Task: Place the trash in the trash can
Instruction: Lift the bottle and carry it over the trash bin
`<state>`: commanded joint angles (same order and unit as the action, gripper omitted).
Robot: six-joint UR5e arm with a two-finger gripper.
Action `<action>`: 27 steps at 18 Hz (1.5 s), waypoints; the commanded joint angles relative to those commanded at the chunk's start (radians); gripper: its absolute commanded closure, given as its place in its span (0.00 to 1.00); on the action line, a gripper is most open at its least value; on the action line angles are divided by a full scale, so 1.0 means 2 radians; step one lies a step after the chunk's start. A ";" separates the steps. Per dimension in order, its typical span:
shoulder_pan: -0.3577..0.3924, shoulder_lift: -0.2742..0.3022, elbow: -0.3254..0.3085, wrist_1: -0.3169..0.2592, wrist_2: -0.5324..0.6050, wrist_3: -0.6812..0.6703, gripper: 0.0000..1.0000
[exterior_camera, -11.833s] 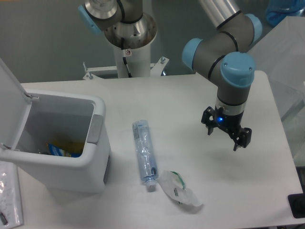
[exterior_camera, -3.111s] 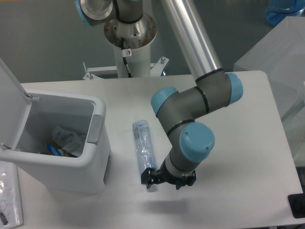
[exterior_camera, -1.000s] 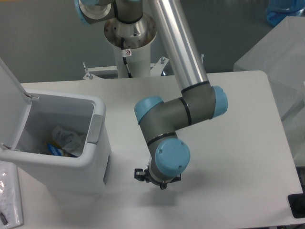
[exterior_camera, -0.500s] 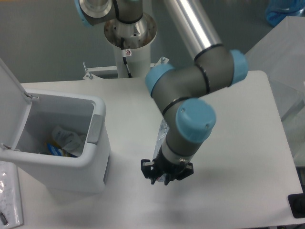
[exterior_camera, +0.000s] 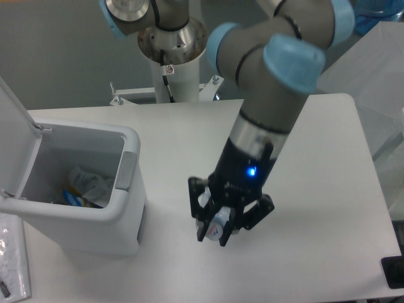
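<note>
Table: white, rounded corners, seen from above.
Arm: grey with blue joints, reached down over the table's middle.
Bin: white, at the left, lid hinged up and open; wrapper lay inside beside a blue-and-yellow scrap.
Gripper: black, raised above the table, just right of the bin; fingers closed narrowly around the bottle.
Bottle: clear, held at the capped end, white cap showing at the fingertips; rest hidden behind the wrist, so tilt not clear.
Handling: judged light, thin-walled and slick; likely to dent or twist under a hard squeeze; stiffer neck near the cap judged the safer hold.
</note>
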<state>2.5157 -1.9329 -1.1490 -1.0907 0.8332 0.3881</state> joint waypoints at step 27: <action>-0.074 0.065 -0.028 0.062 -0.172 -0.013 0.86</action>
<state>2.3671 -1.8025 -1.2055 -0.9664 0.4893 0.3620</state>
